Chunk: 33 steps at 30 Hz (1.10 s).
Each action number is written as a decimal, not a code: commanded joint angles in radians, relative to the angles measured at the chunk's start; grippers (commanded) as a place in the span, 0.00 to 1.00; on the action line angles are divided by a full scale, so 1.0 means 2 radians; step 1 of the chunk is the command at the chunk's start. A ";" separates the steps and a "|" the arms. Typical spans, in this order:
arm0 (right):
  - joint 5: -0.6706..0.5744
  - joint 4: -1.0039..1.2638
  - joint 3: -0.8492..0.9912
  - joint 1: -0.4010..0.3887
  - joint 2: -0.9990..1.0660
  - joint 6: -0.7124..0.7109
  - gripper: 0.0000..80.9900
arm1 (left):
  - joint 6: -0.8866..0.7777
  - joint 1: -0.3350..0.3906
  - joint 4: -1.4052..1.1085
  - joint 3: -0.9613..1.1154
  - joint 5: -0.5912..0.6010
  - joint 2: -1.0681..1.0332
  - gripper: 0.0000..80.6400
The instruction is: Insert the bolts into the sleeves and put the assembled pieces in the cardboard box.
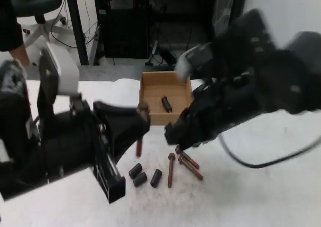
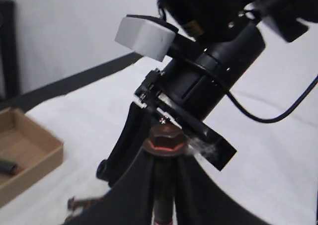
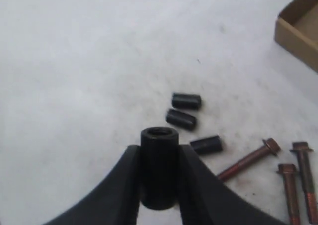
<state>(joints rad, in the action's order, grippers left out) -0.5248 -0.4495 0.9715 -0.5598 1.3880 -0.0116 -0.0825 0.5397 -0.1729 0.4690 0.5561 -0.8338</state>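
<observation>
I had the bolt [image 2: 164,141] gripped by its shank in my left gripper [image 2: 164,161], centre-left in the high view, with its head proud of the fingertips. My right gripper [image 3: 159,153] pinched a sleeve [image 3: 159,178], bore exposed, ready for mating. Spare sleeves [image 1: 140,176] and bolts [image 1: 171,169] lay lower centre. One finished piece [image 1: 166,104] lay in the cardboard box [image 1: 158,118] above.

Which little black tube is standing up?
The sleeve pinched in the right gripper stands upright; the three loose sleeves lie on their sides.
</observation>
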 commanded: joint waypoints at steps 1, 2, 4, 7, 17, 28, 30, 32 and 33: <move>-0.047 0.044 -0.028 0.013 -0.031 0.020 0.01 | -0.008 -0.002 -0.029 0.002 0.010 -0.002 0.00; -0.057 0.070 -0.048 0.018 -0.048 0.026 0.01 | -0.016 -0.005 -0.044 0.002 0.016 -0.005 0.00; -0.070 0.129 -0.087 0.021 -0.076 0.035 0.01 | -0.049 -0.012 -0.090 0.002 0.041 -0.016 0.00; -0.074 0.210 -0.147 0.017 -0.112 0.036 0.01 | -0.109 -0.018 -0.174 0.002 0.068 -0.038 0.00; -0.060 0.454 -0.261 -0.042 -0.124 0.044 0.01 | -0.234 -0.020 -0.362 0.005 0.075 -0.137 0.00; -0.025 0.514 -0.261 -0.044 -0.124 0.044 0.01 | -0.259 -0.020 -0.373 0.005 0.104 -0.145 0.00; -0.025 0.520 -0.261 -0.044 -0.124 0.044 0.01 | -0.259 -0.020 -0.372 0.005 0.104 -0.145 0.00; -0.025 0.520 -0.261 -0.044 -0.124 0.044 0.01 | -0.259 -0.020 -0.372 0.005 0.104 -0.145 0.00; -0.025 0.519 -0.261 -0.044 -0.124 0.044 0.01 | -0.259 -0.020 -0.372 0.005 0.104 -0.145 0.00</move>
<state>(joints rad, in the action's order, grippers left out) -0.5753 0.5702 0.4487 -0.6479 1.1502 0.0750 -0.5976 0.5009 -0.8976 0.4690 0.7546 -1.1247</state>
